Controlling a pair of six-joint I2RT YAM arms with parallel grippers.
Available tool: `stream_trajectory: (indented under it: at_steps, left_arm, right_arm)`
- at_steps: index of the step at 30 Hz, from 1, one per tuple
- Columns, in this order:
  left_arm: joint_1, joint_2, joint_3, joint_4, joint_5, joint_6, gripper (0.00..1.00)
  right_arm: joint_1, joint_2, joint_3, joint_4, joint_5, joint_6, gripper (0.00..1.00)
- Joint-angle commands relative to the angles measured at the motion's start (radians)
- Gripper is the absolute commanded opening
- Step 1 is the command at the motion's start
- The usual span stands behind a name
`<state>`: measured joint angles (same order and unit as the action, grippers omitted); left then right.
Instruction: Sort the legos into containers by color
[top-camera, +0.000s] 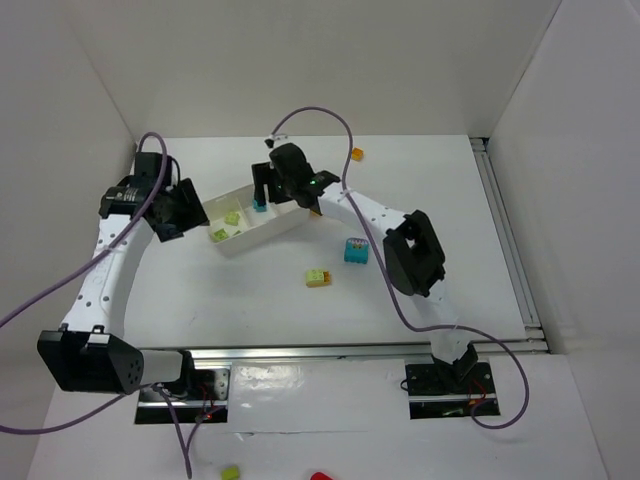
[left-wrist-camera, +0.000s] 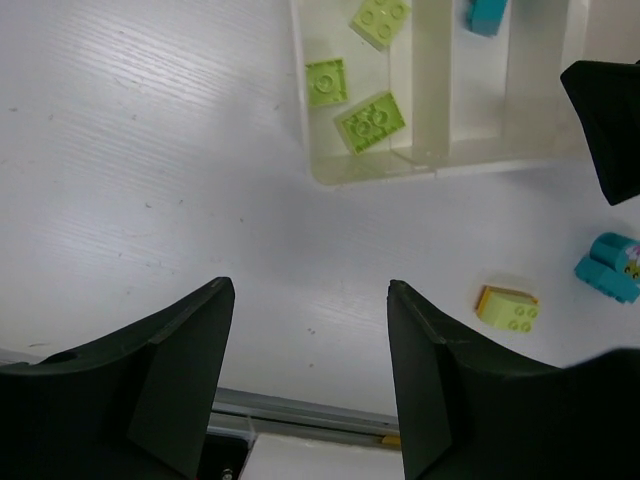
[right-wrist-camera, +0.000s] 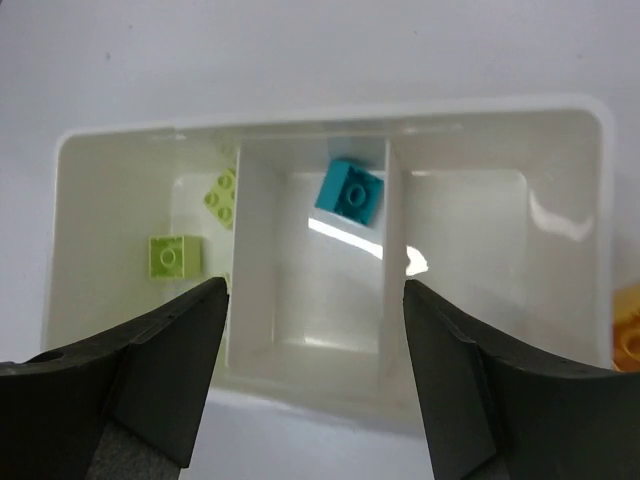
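Tray (right-wrist-camera: 330, 112) holds lime bricks (right-wrist-camera: 177, 256), one cyan brick (right-wrist-camera: 349, 190).

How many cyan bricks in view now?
2. One small cyan brick in the tray's middle compartment; one larger cyan block loose on the table, right of the tray. Others may be hidden.

— What's the tray (right-wrist-camera: 330, 115) like?
— Glossy white plastic, smooth; light glints off its walls.
— The bricks (right-wrist-camera: 350, 190)?
— Smooth plastic with a soft sheen.
— The table (left-wrist-camera: 150, 150)?
— Matt white, faintly grained. My fingers (right-wrist-camera: 130, 390) are matt black plastic; the rail (top-camera: 350, 350) is bare silvery metal.
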<state>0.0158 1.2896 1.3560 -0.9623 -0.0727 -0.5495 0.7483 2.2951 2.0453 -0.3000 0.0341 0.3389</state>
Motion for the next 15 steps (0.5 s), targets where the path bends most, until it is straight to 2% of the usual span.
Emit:
stream_trajectory:
  at_steps: [1,4,6,8,9,13,15]
  left_arm:
    - [-0.086,0.011,0.028,-0.006,0.02,0.029,0.72]
    - [-0.193,0.062,0.051,-0.006,0.021,0.029,0.72]
    - [-0.256,0.103,0.063,-0.006,0.021,0.029,0.71]
    - [-0.348,0.137,0.072,-0.006,0.021,0.001,0.71]
    - [-0.403,0.172,0.083,-0.006,-0.001,0.0,0.71]
    - [-0.465,0.27,0.143,-0.006,0.022,-0.013,0.71]
    - [-0.522,0.309,0.163,0.051,0.132,0.09,0.73]
  right_arm:
    - [-0.012,-0.222,-0.132,0.012,0.103,-0.011,0.78]
    - [-0.05,-0.426,-0.376,0.012,0.197,-0.011,0.79]
    - [-0.076,-0.577,-0.545,-0.014,0.207,0.0,0.8]
    - [-0.101,-0.71,-0.641,-0.048,0.217,0.014,0.82]
    - [-0.116,-0.749,-0.725,-0.082,0.208,0.026,0.82]
    - [-0.116,-0.879,-0.898,-0.132,0.113,0.061,0.82]
    - [-0.127,-0.927,-0.974,-0.155,0.096,0.142,0.83]
